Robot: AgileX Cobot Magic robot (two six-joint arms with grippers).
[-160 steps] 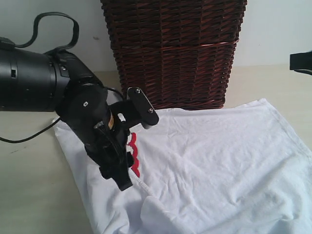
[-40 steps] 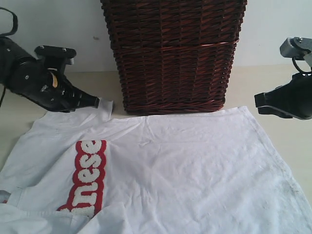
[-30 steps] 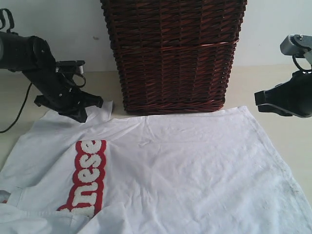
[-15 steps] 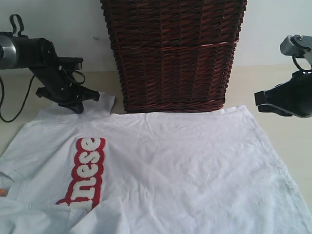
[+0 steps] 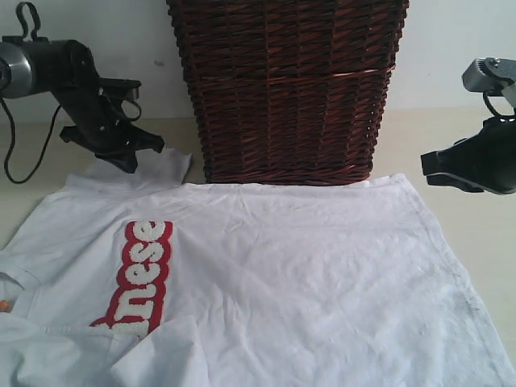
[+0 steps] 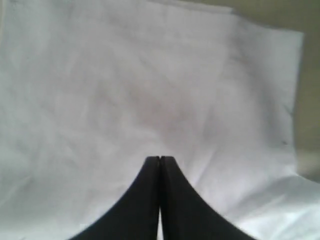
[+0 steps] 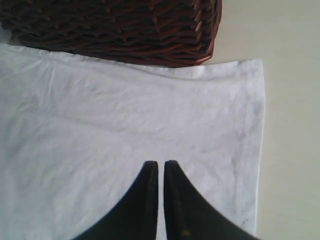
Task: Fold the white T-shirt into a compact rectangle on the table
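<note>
Exterior view: the soft white cotton short-sleeved T-shirt [image 5: 306, 274] lies spread face up on the smooth pale cream table [image 5: 32, 185], its far edge running along the foot of the tall dark brown wicker basket [image 5: 290, 89]. It is not yet folded. Its near left part is rumpled, and the red chest patch with fuzzy white letters [image 5: 137, 274] runs towards the camera. The black left gripper [image 5: 129, 161] sits at the far left sleeve [image 5: 161, 168] with its jaws pressed together. Its wrist view shows white cloth under the tips, but whether a pinch of fabric is caught cannot be told. The black right gripper [image 5: 426, 167] hangs beside the shirt's far right corner, jaws nearly touching and holding nothing. With one arm at each far corner, they appear placed to square the shirt flat, likely so that a first fold would land evenly.
</note>
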